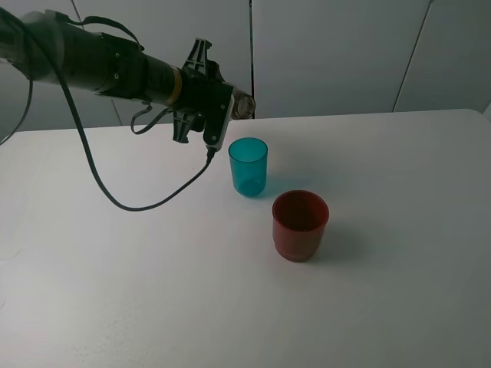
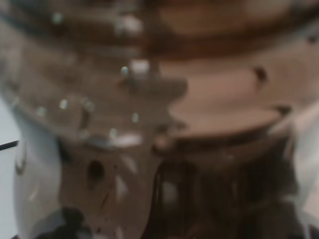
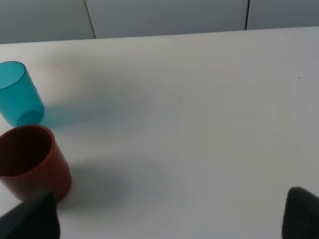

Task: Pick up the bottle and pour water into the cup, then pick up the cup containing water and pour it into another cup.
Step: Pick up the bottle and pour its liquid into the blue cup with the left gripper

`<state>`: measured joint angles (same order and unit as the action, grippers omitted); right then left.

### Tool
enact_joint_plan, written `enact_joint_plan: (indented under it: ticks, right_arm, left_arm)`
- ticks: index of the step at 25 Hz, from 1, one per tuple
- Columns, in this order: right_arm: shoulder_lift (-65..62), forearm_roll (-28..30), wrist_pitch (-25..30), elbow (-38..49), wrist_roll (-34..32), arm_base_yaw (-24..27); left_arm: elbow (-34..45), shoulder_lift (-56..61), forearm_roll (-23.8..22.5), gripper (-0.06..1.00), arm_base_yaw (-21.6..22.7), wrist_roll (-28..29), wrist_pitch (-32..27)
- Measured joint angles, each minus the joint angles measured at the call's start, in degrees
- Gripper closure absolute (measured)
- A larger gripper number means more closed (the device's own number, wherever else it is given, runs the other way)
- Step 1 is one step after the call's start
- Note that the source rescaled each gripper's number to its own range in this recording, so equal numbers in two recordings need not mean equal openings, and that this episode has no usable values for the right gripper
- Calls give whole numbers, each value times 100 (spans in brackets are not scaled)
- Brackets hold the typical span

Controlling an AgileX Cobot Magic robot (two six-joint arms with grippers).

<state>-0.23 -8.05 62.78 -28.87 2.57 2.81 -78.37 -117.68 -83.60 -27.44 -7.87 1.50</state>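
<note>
Exterior high: your left gripper (image 1: 229,107) is clamped on bottle (image 1: 244,106). Only bottle mouth shows, held above table (image 1: 399,291), just far of teal cup (image 1: 248,167). Red cup (image 1: 300,225) stands near-right of teal cup, apart.

Left wrist: blurred brownish bottle (image 2: 159,109) fills view, droplets on wall.

Right wrist: your right gripper (image 3: 167,221) has jaws spread wide, holding nothing. Teal cup (image 3: 17,94) and red cup (image 3: 30,159) upright, near each other.

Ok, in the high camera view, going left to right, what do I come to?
left gripper → teal cup → red cup. The bottle held in that gripper shows only its mouth, level with the teal cup's span, so it is left out of the order.
</note>
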Motion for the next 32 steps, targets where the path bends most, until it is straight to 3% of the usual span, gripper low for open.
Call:
enact_joint_plan:
  ticks: [32]
  right_arm:
    - [0,0,0,0,0,0]
  left_arm:
    - [-5,-191,-1107,92,-30,25,-456]
